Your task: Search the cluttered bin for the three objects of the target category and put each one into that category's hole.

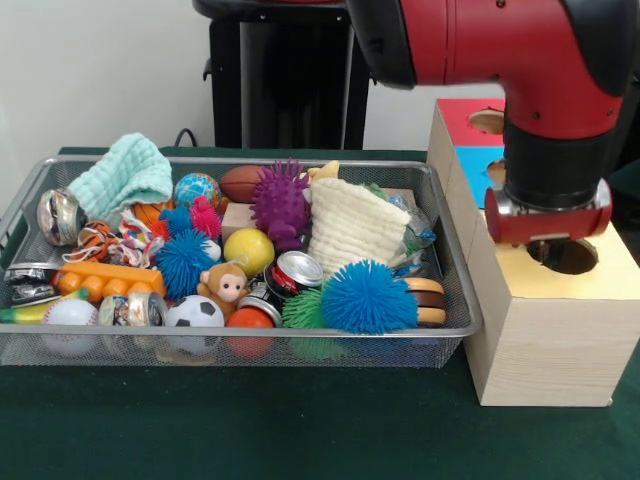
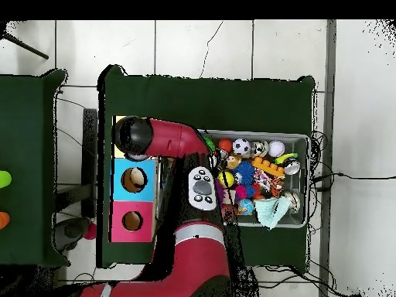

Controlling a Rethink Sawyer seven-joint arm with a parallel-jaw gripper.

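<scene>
Gripper (image 1: 548,240) over yellow hole (image 1: 566,255), state unclear; 3 holes, 1 bin (image 1: 455,300).

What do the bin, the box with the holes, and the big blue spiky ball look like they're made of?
Bin: metal wire mesh with a shiny silver rim; the toys show through its walls.
Box: pale wood, judging by the grain on its front, with matte yellow, blue and red top panels.
Blue spiky ball: probably soft rubber, given its thin, dense, floppy-looking strands.

Your arm (image 1: 500,40) enters from twelve o'clock, bends at the elbow and drops its wrist (image 1: 548,205) straight down at three o'clock; the fingers stay hidden.
</scene>
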